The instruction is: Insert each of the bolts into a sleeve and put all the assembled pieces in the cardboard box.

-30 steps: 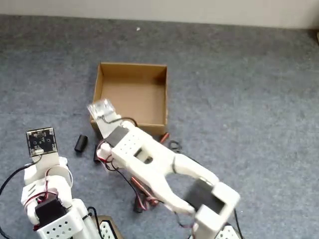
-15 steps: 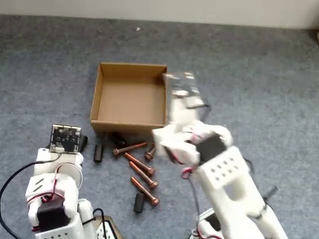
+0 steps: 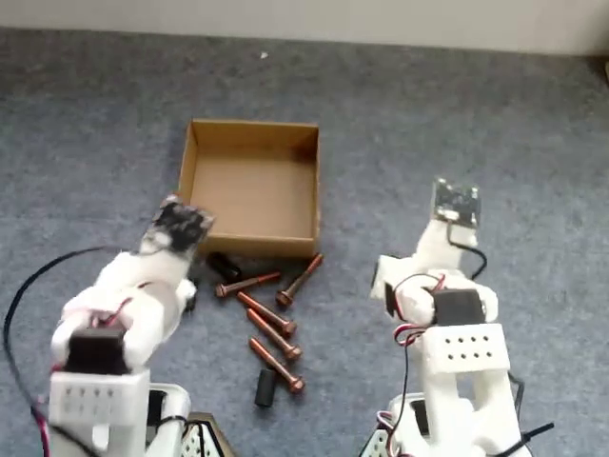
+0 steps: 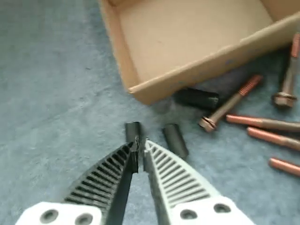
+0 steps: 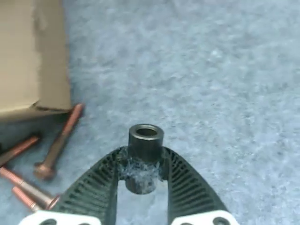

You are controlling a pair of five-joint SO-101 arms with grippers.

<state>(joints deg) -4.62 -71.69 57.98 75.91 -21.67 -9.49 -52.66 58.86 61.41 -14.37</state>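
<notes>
Here the right gripper pinches a short black cylindrical sleeve between its ribbed black fingers. The sleeve's open bore is turned toward the wrist camera, above bare grey carpet just to the side of the bolts. The left gripper hangs low with its fingers pressed almost together and nothing between them. Its tips sit right over a second black sleeve lying on the carpet, with a third black sleeve just beside it. A fourth black sleeve lies close to the box's near wall. Beyond those, five long copper-coloured hex-head bolts lie scattered loose between the two arms, none of them inside a sleeve. Farthest off, the shallow square brown cardboard box stands open, with no assembled piece in it yet.

So the task looks to be at its first pairing: a sleeve is in hand, but no bolt is. The next move, as I judge it, calls for the left fingers to spread and take a bolt near its head, not the sleeve under them. The bolt's threaded tip then has to line up with the held bore. The bolts lie close together, so grasping just one will likely need care.
</notes>
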